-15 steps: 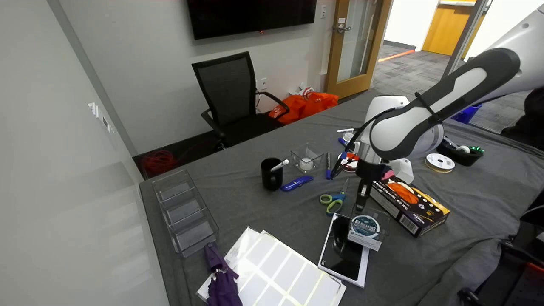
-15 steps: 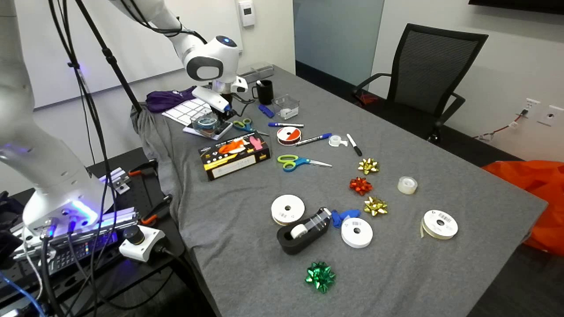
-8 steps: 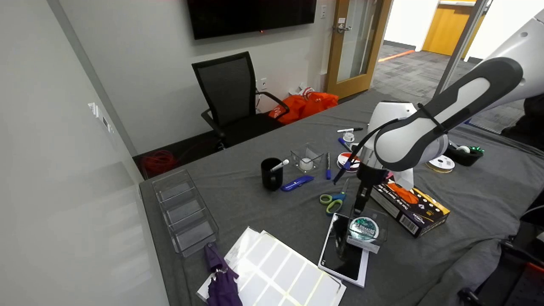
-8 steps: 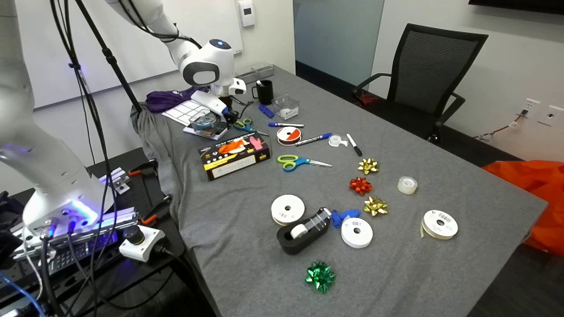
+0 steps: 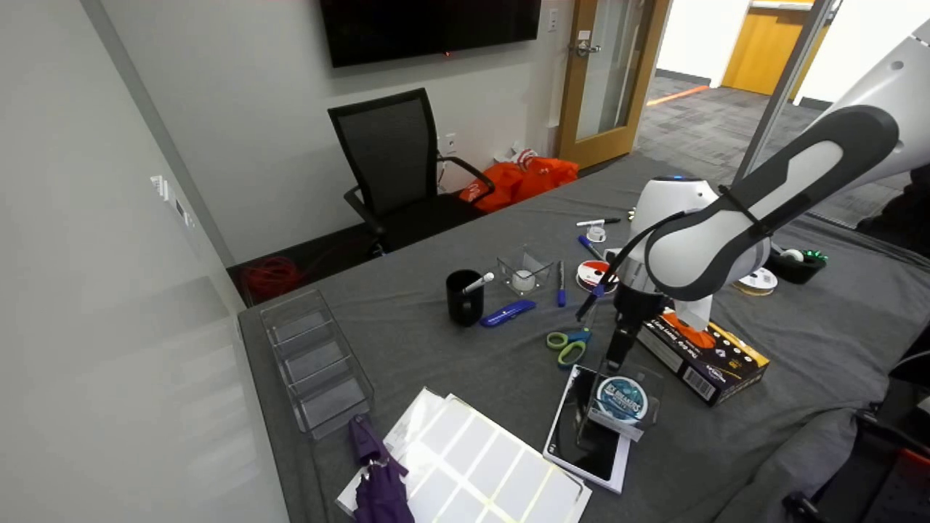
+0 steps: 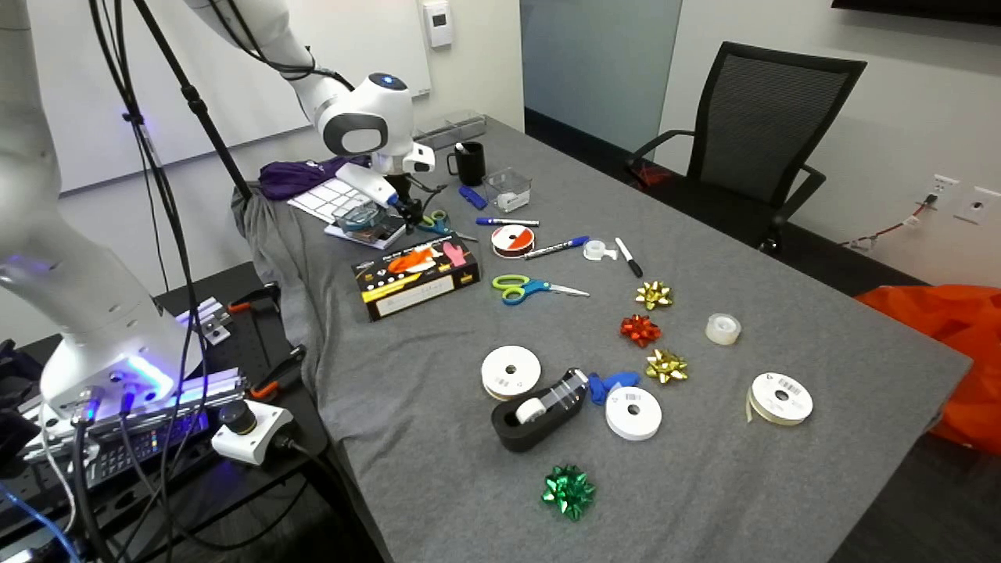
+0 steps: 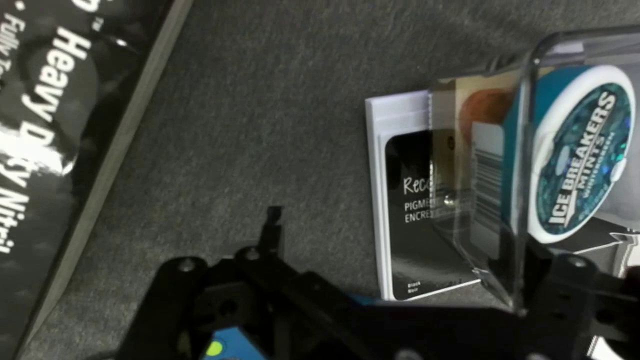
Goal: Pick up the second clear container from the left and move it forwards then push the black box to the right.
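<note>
Gripper (image 7: 404,232): jaws wide apart | just beside it: clear container (image 7: 525,115), mints tub (image 7: 582,160) inside | near it: black box (image 6: 416,275), contents hidden

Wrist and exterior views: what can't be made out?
Wrist view:
Clear container: cut off by the picture's right edge.
Glove box: cut off by the left edge.
Scissors: mostly behind the claw.
Flat pack: lettering after "Reco" blurred behind the container's wall.
In an exterior view: ribbon spool, partly behind the arm.
</note>
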Robot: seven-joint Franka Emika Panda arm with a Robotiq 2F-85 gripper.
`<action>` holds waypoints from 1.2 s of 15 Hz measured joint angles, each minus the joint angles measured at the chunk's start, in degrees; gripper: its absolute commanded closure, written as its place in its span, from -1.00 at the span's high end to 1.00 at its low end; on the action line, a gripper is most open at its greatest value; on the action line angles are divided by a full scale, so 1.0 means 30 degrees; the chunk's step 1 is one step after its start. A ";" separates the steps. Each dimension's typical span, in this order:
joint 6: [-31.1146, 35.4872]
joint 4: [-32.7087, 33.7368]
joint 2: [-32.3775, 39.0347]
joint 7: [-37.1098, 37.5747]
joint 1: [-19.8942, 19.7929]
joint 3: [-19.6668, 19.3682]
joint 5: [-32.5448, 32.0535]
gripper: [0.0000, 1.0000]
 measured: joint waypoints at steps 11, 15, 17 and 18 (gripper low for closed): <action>-0.4796 -0.0652 -0.4257 0.2461 0.0876 0.0481 0.1507 1.00; -0.5563 -0.0654 -0.5556 0.2786 0.1153 0.0151 0.1807 1.00; -0.5337 -0.0655 -0.5840 0.2989 0.1344 -0.0212 0.1582 1.00; -0.5168 -0.0654 -0.5908 0.3018 0.1418 -0.0385 0.1436 1.00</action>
